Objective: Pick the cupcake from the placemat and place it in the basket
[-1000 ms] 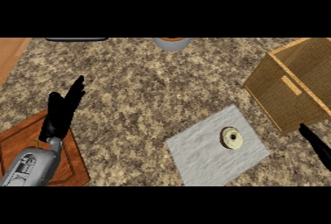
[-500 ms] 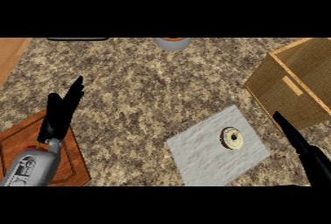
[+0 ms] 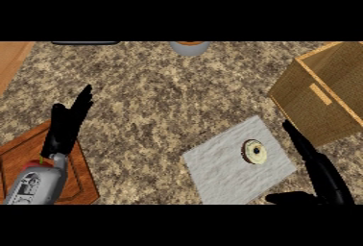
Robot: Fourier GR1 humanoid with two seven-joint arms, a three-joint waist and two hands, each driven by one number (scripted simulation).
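Note:
A small cupcake (image 3: 254,152) with pale frosting and a dark rim lies on the grey placemat (image 3: 220,168) at the lower middle right. The tan woven basket (image 3: 322,96) stands at the right edge, just beyond the placemat's far corner. My right hand (image 3: 318,168) is open, fingers straight and pointing up the view, thumb spread low toward the placemat. It stands to the right of the cupcake, a short gap away, touching nothing. My left hand (image 3: 67,126) rests open at the left, fingers up, over the counter beside a wooden board.
A reddish wooden board (image 3: 25,158) lies at the lower left under my left forearm. A grey cup (image 3: 189,47) with an orange inside stands at the far edge, a dark flat object (image 3: 85,43) left of it. Speckled stone counter (image 3: 163,101) spreads between.
My right hand has come up from the lower right corner and moved left and forward, now reaching alongside the placemat near the cupcake. The left hand and cupcake have not moved.

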